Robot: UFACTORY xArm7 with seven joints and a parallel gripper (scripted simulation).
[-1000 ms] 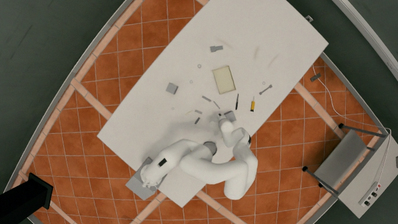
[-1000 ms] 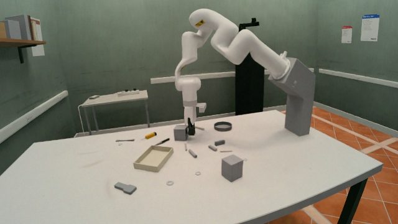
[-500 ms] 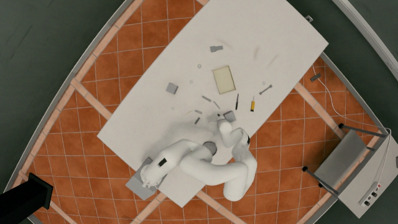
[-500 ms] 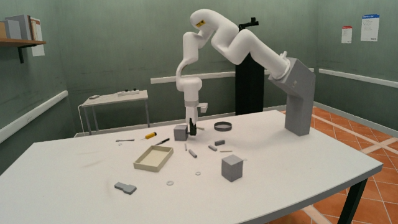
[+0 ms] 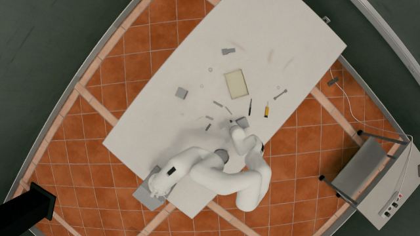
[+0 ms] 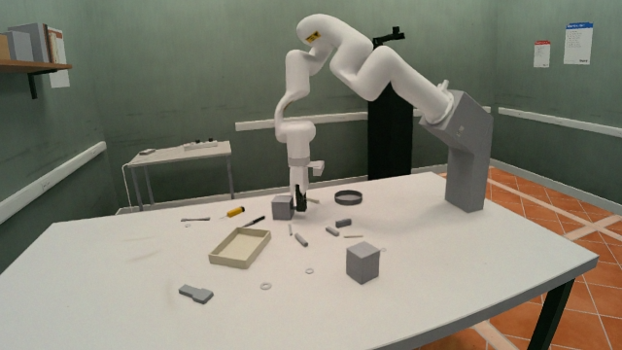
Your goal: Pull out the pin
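The small grey block (image 6: 282, 207) stands on the white table behind the tray; it also shows in the overhead view (image 5: 243, 122). My gripper (image 6: 299, 203) hangs straight down right beside the block's right side, low over the table, and shows from above (image 5: 231, 122) just left of the block. The fingers are shut on the pin at the block's side face. The pin itself is mostly hidden between the dark fingers, and I cannot tell how far it sits in its hole.
A similar-sized grey block (image 6: 362, 262) stands nearer the front. A cream tray (image 6: 240, 247), a black pen (image 6: 254, 222), a yellow-handled screwdriver (image 6: 235, 212), a dark ring (image 6: 348, 196), loose grey pegs (image 6: 301, 239) and a flat grey piece (image 6: 195, 294) lie around.
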